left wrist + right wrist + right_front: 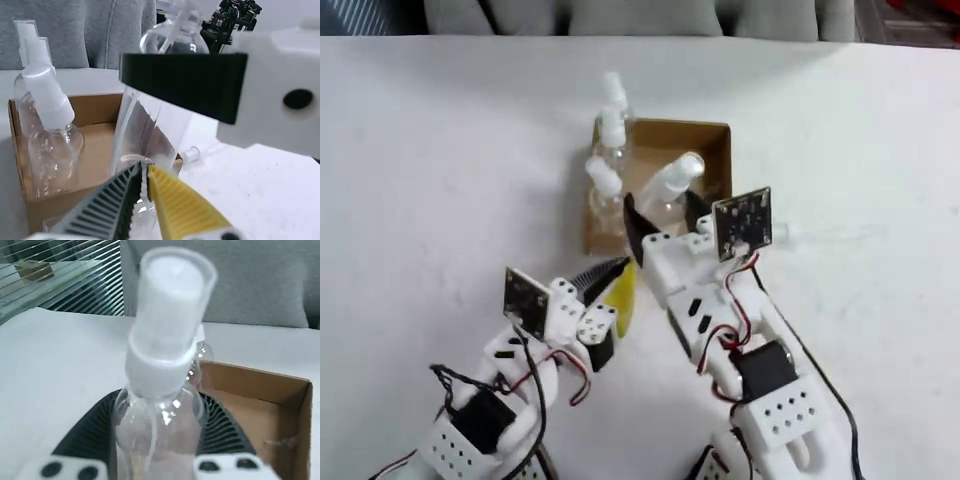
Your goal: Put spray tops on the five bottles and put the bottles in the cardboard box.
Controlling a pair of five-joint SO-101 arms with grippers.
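The cardboard box (698,140) lies at mid-table. Three clear bottles with white spray tops (610,130) stand along one side of it, seen close in the left wrist view (47,125). My right gripper (665,212) is shut on another clear bottle (675,180), which has a capped spray top and tilts over the box. In the right wrist view that bottle (160,390) sits between the black fingers (87,435), above the box (255,405). My left gripper (620,268) is shut just in front of the box with nothing visible in it. Its grey and yellow fingers (175,200) point at the held bottle (147,125).
A small white spray top with a thin tube (788,235) lies on the white table beside the box, also in the left wrist view (192,151). The two arms stand close together in front of the box. Grey cushions line the far table edge.
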